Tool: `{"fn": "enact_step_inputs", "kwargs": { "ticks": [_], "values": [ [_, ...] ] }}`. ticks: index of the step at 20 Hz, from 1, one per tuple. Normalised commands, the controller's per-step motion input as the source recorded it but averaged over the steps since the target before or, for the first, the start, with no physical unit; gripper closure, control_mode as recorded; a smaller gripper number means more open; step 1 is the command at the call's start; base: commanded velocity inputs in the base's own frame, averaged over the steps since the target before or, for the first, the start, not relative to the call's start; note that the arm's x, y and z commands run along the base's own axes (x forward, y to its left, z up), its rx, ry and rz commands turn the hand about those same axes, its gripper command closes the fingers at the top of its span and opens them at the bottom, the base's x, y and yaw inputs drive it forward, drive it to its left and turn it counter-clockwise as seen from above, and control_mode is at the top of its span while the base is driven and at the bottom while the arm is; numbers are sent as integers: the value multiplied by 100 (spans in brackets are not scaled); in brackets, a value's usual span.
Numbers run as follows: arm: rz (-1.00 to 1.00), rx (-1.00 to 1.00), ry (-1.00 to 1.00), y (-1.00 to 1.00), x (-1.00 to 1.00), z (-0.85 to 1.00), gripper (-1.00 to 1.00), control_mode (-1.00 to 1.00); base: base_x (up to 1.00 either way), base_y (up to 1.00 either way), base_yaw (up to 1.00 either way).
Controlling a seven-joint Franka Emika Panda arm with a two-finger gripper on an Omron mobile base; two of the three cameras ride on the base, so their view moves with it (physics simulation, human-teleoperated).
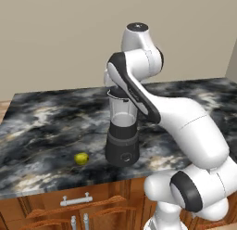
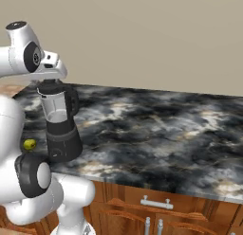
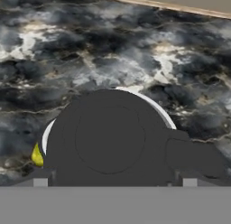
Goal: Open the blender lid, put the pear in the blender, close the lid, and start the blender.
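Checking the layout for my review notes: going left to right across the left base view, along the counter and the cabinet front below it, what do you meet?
Drawer handle → pear → blender → the robot's white arm.

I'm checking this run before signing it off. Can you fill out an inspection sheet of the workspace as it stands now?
Surface: dark marbled countertop, on wooden cabinets.
Job's things: the blender stands upright near the front edge. The blender lid is on the jar. The pear lies on the counter beside the base, apart from it, toward the robot's left.
Clutter: nothing seen.
Claw: the claw is open, directly above the lid, tips on either side of it; contact cannot be told.
Cables: nothing seen.
Surroundings: plain beige wall behind the counter; cabinet drawer handle below it.
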Motion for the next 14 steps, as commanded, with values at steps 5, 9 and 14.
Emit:
{"fn": "enact_step_inputs", "kwargs": {
  "ticks": [5,9,14],
  "values": [
    [0,0,14,7,19,-4,-100,-100,0,0,0],
    [0,0,8,1,3,0,-100,-100,0,0,0],
    [0,0,5,0,8,-7,-100,-100,0,0,0]
  ]
}}
